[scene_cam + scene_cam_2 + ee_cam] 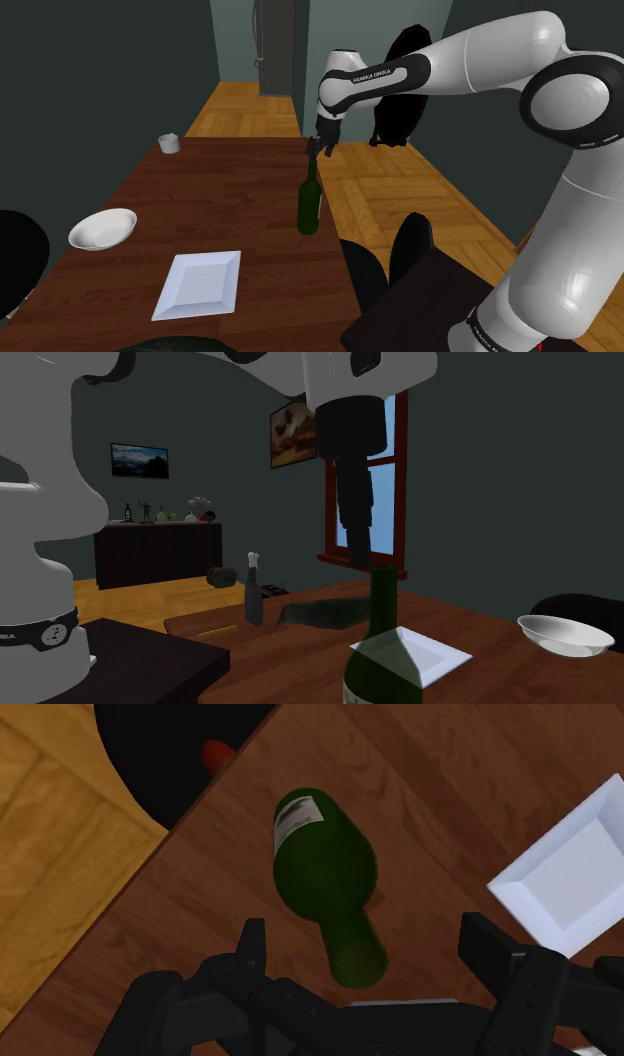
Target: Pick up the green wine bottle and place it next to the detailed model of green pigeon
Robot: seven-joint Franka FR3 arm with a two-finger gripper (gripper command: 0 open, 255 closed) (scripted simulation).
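The dark green wine bottle (309,205) stands upright near the wooden table's (200,200) edge, bearing a pale label (298,812).

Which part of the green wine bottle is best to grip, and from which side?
Probably the neck of the green wine bottle, coming down from above. It stands upright on the table, and its neck is the slimmest part. The open gripper hangs over it, a finger on either side.

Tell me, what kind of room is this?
Probably a dining room in a house: a dark wooden table carries a green wine bottle, a white square plate and a white bowl, and a sideboard stands under a framed picture.
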